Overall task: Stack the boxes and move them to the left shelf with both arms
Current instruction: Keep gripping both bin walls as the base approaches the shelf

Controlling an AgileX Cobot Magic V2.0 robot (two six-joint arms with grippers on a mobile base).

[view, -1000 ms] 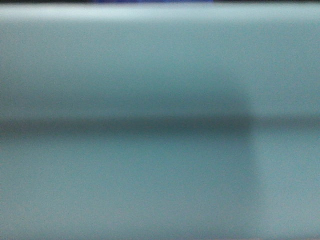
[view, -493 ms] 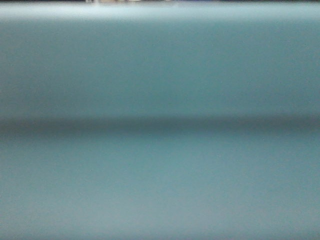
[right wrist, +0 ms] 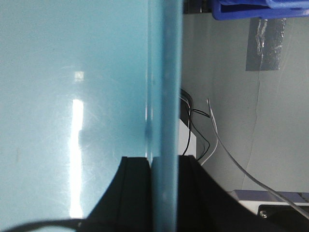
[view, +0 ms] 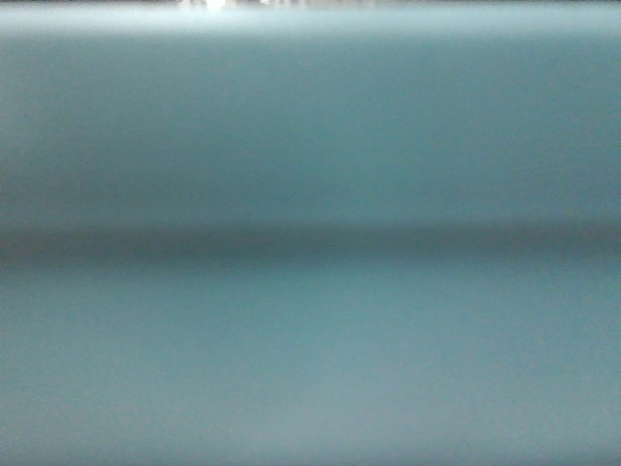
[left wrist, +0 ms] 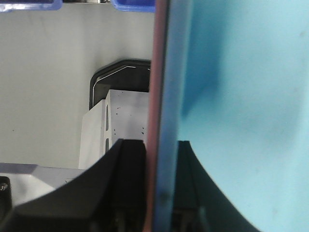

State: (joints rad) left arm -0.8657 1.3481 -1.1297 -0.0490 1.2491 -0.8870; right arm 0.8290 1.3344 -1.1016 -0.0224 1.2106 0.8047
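Note:
The light blue box (view: 310, 146) fills the whole front view, blurred and very close. In the left wrist view its wall (left wrist: 241, 96) stands on edge, with the salmon pink box's rim (left wrist: 154, 96) pressed against its outer side. My left gripper (left wrist: 161, 147) is shut on both rims together, one black finger on each side. In the right wrist view my right gripper (right wrist: 164, 162) is shut on the blue box's rim (right wrist: 166, 72) at the opposite end. The left shelf is out of view.
Dark blue crates show at the top edges (left wrist: 29, 5) (right wrist: 260, 8). A white block on a black base (left wrist: 120, 111) lies on the pale grey surface below the left gripper. Loose cables (right wrist: 203, 130) hang beside the right gripper.
The thin strip above the blue box in the front view went from dark blue to bright and pale. The shadow edge on the box's right side has gone.

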